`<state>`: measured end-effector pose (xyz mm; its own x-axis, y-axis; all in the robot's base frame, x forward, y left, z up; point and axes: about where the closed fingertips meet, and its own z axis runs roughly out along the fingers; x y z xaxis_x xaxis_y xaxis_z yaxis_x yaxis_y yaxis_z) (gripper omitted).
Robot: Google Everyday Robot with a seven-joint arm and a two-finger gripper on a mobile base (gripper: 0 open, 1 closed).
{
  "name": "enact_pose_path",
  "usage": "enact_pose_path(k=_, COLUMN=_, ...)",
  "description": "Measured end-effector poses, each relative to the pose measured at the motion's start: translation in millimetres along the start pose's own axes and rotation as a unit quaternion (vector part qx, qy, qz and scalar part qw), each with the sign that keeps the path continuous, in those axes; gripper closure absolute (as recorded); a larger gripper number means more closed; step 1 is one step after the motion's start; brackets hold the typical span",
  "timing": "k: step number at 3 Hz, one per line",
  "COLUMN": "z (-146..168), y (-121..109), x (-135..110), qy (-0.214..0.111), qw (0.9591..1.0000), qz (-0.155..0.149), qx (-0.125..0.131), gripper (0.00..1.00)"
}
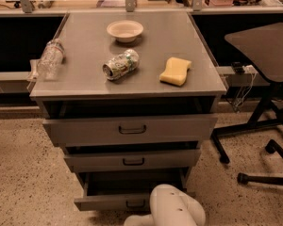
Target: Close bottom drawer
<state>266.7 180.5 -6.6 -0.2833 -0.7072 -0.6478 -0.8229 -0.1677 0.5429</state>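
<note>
The bottom drawer [108,202] is the lowest of the grey cabinet's three. It stands pulled out, with its dark inside showing above its low front panel and small dark handle [136,204]. A white rounded arm segment [175,207] sits right in front of the drawer's right half, at the bottom edge of the camera view. My gripper is below the frame edge and out of view.
The middle drawer [132,160] and top drawer [129,129] stand slightly out. On the cabinet top lie a bowl [125,30], a crushed can [120,64], a yellow sponge [175,71] and a plastic bottle [51,58]. A dark office chair [266,51] and its wheeled base [254,175] stand to the right.
</note>
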Motion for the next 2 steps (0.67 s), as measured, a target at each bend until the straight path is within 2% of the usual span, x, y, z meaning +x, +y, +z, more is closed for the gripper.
enact_pose_path(k=1, z=0, y=0, x=0, qy=0.0, qw=1.0, qz=0.0, qx=0.0, gripper=0.0)
enact_pose_path(k=2, z=-19, y=10, x=-4, qy=-0.002, qw=0.9998, qz=-0.011, qx=0.014, gripper=0.18)
